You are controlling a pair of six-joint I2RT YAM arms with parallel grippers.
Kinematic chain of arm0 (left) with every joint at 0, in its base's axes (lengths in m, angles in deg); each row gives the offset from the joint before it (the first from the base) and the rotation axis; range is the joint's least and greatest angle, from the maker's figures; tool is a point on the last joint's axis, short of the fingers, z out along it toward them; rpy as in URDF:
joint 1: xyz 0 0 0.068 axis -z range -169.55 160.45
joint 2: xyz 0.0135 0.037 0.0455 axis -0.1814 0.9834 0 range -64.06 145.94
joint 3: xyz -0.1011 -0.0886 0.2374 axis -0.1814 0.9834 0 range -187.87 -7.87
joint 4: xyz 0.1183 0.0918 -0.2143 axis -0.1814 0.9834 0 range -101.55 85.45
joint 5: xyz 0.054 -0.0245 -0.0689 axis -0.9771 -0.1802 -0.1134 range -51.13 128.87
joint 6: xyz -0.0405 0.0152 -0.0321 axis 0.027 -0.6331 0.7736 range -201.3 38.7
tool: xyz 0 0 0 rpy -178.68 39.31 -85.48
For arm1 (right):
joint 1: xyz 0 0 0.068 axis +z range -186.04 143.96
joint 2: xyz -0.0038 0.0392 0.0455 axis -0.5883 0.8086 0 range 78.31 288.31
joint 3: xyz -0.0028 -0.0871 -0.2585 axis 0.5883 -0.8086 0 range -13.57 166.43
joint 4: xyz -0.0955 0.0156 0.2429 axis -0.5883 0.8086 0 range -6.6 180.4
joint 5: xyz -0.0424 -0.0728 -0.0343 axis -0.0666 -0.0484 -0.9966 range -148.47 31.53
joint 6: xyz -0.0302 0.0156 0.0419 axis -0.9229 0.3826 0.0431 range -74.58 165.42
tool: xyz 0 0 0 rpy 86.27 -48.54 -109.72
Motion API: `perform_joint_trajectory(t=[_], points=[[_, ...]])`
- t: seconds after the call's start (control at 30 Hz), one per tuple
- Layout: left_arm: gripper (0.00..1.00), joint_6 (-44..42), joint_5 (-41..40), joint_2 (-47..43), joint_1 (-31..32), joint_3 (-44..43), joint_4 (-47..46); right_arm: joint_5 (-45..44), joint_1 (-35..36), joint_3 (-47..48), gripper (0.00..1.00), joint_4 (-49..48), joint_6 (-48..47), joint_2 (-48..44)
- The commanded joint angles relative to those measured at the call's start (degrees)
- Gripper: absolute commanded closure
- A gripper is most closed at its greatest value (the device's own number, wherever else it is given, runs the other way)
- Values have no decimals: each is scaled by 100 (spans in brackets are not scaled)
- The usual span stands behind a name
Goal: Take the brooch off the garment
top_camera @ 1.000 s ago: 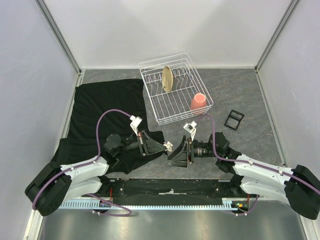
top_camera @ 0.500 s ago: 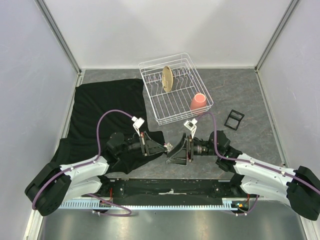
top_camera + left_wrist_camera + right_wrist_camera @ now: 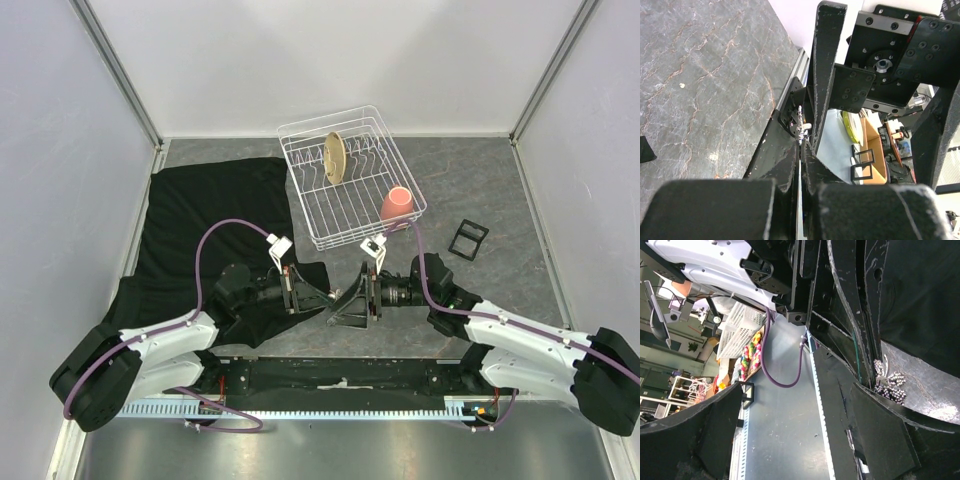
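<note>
The grey stone worktop [image 3: 480, 180] carries the black garment [image 3: 200, 215] spread at the left, one fold reaching toward the middle. A white wire dish rack [image 3: 352, 205] stands behind. Left gripper [image 3: 324, 297] has its jaws pressed fully together, pinching the brooch. Right gripper [image 3: 338, 306] faces it with jaws spread wide around those tips. The brooch [image 3: 888, 379] sits at the left fingertips, clear of the black fabric.

By the surface's [image 3: 480, 180] near edge the 2 hands meet: left hand [image 3: 324, 297] pinched closed above the black garment's [image 3: 200, 210] corner, right hand [image 3: 340, 304] spread wide just beside it.
</note>
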Motion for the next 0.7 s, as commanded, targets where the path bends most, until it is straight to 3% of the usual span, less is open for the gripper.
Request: perform_joint_trajectory(t=[0.0,0.13,0.37,0.57,0.67], points=[[98,-231,258,-64,56,-107,-226,-49,1,409,3,90,-220,-15],[98,-117,153,-90,56,-98,-182,-162,1,751,3,870,-517,-383],[98,322,134,-125,56,-212,117,-1111,1,1437,2,3066,-1528,-1175],[98,656,222,-292,56,-186,73,-1990,1,1430,2,3789,-2082,-1044],[98,779,266,-380,47,-186,73,-2044,1,1271,2,3659,-2171,-956]])
